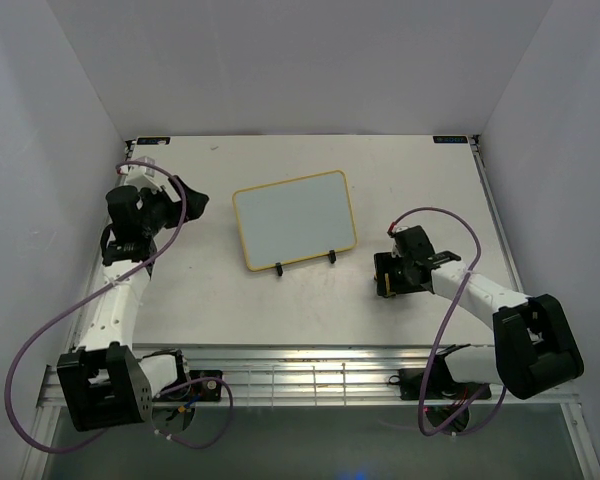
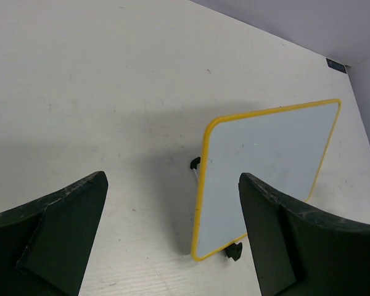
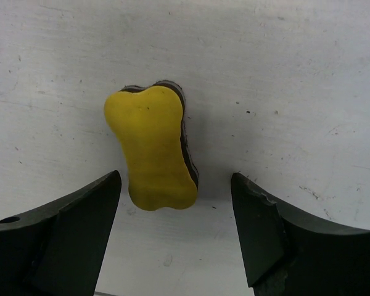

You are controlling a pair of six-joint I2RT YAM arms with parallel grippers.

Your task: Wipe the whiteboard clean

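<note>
The whiteboard (image 1: 294, 220), white with a thin yellow rim, leans on a black wire stand (image 1: 304, 264) mid-table; its face (image 2: 271, 166) shows no marks. My left gripper (image 1: 188, 199) hovers just left of the board, open and holding nothing (image 2: 172, 179). A yellow bone-shaped eraser (image 3: 151, 148) with a dark underside lies flat on the table to the right of the board. My right gripper (image 3: 176, 175) is low over it and open. The eraser's near end sits between the fingertips, closer to the left finger, with a gap on each side. From above only a yellow sliver of the eraser (image 1: 385, 285) shows under the right gripper (image 1: 390, 275).
The stand's black clips (image 2: 235, 251) hold the board's lower edge. White walls enclose the table (image 1: 180, 300) on the left, back and right. A metal rail (image 1: 310, 380) runs along the near edge between the arm bases.
</note>
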